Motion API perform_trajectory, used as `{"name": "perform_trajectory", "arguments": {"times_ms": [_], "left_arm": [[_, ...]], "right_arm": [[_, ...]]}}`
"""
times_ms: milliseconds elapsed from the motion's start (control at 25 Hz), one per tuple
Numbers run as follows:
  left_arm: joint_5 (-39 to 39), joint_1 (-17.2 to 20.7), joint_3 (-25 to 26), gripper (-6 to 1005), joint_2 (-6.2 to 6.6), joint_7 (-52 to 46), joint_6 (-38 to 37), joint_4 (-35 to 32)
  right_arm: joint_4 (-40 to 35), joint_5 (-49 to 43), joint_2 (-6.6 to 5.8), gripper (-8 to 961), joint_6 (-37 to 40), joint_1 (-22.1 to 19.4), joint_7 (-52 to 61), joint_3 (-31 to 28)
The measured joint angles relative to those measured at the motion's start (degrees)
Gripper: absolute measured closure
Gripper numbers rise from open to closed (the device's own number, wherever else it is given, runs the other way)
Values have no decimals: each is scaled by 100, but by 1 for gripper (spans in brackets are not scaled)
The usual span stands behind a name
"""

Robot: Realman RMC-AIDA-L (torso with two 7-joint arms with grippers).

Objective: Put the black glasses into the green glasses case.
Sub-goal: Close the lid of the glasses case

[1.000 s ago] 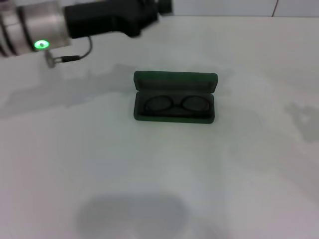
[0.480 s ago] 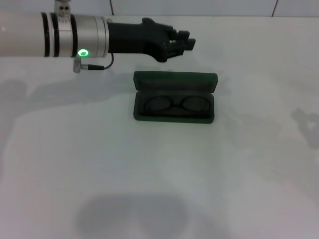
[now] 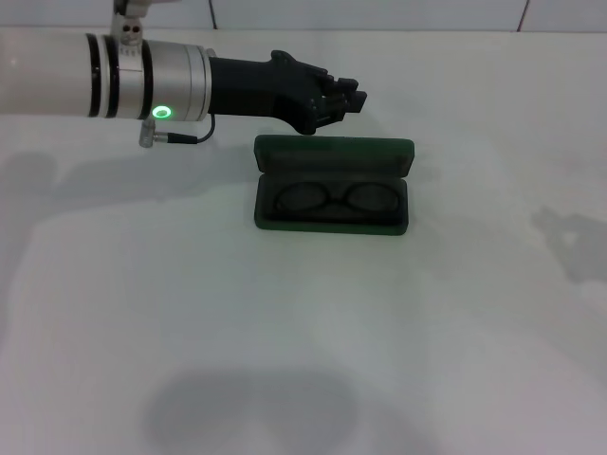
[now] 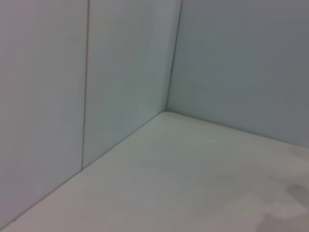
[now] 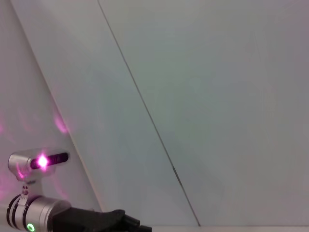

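The green glasses case [image 3: 334, 154] lies open in the middle of the white table, its lid standing up at the far side. The black glasses [image 3: 337, 199] lie inside the case's lower half, lenses side by side. My left gripper [image 3: 353, 97] reaches in from the left and hovers just behind and above the lid's left part, apart from it, with its fingers together and holding nothing. The left arm's end also shows low in the right wrist view [image 5: 137, 224]. My right gripper is out of view.
The white table [image 3: 455, 322] runs on all sides of the case. White wall panels stand behind it, and they meet in a corner in the left wrist view [image 4: 166, 112]. An arm's shadow falls on the table at the right [image 3: 569, 237].
The left arm has come lower behind the case's lid. In the last half second it only settled slightly. The case and the glasses have not moved.
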State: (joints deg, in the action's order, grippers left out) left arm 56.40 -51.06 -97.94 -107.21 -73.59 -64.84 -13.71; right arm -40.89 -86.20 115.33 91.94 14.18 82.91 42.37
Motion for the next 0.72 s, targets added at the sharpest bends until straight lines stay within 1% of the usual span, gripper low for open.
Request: {"name": "perform_trajectory", "arguments": {"times_ms": [160,360,520,720], "left_arm": [[59,-55,-25,809,-30,-6,170,0],[266,-77,-29,808,-155,-68,598,0],[611,-135,-13,805,-204,-236,683,1],[714,-147,-10,802,-257,-311,808,2]], "right_arm": [[25,-40,7,827,-25,25,-12,-1],[63,-46,7,826,-81,25,-15,-5],[85,-47,7,825,-139,48,-20,-9],[90,-47,7,824,-182,72,-20,-10]]}}
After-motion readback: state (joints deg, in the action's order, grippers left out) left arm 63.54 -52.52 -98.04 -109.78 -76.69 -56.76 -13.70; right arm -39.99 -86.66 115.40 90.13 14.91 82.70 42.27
